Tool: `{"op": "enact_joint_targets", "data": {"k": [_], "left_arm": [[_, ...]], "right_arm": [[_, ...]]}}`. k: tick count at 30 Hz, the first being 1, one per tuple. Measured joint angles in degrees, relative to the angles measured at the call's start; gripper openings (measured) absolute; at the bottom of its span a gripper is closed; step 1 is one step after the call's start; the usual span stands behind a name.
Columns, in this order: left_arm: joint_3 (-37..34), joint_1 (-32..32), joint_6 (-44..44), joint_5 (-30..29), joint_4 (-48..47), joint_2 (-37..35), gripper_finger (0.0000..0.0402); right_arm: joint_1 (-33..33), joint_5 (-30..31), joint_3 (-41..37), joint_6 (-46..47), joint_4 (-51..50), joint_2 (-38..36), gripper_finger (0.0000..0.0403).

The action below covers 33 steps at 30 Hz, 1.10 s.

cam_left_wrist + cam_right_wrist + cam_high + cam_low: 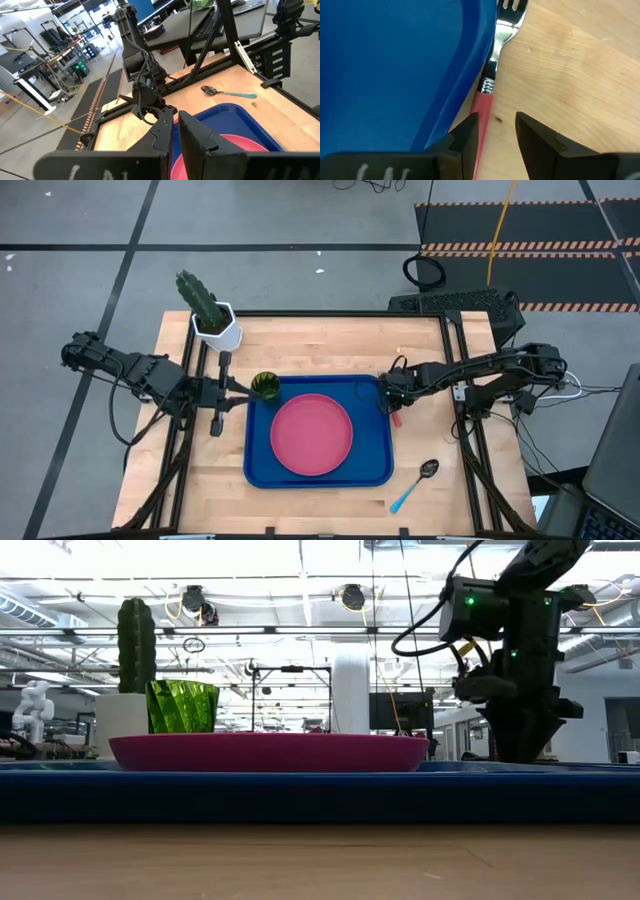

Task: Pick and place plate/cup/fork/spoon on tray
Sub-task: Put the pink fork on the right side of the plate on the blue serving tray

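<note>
The blue tray lies mid-table with the pink plate on it. The green cup stands upright at the tray's far-left corner; in the low view the plate hides its base. My left gripper is high above the table, its fingers shut to a thin slit. The fork lies on the table along the tray's right rim. My right gripper is open just above it, its fingers either side of the pink handle's end. The spoon lies on the table at the near right. My left gripper's fingertips reach the cup's left rim in the high view, coming roughly level from the table's left. The cup is hidden in the left wrist view. The fingers do not touch it.
A white pot with a cactus stands at the far left, just behind my left gripper. The table's black frame rails run along its left and right sides. Bare wood lies right of the tray around the spoon.
</note>
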Motion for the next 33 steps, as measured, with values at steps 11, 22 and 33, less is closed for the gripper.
{"op": "enact_joint_targets", "data": {"k": [11,22,33], "left_arm": [[0.0,0.0,-0.3,0.0,0.0,0.0,0.0033],[0.0,0.0,-0.6,0.0,-0.5,0.0,0.0033],[0.0,0.0,-1.0,0.0,-0.8,0.0,0.0033]], "right_arm": [[0.3,1.4,0.0,0.7,0.4,0.3,0.0121],[0.8,4.3,-3.2,1.6,2.7,0.0,0.0121],[0.8,4.3,-3.7,1.6,-4.1,0.1,0.0121]]}}
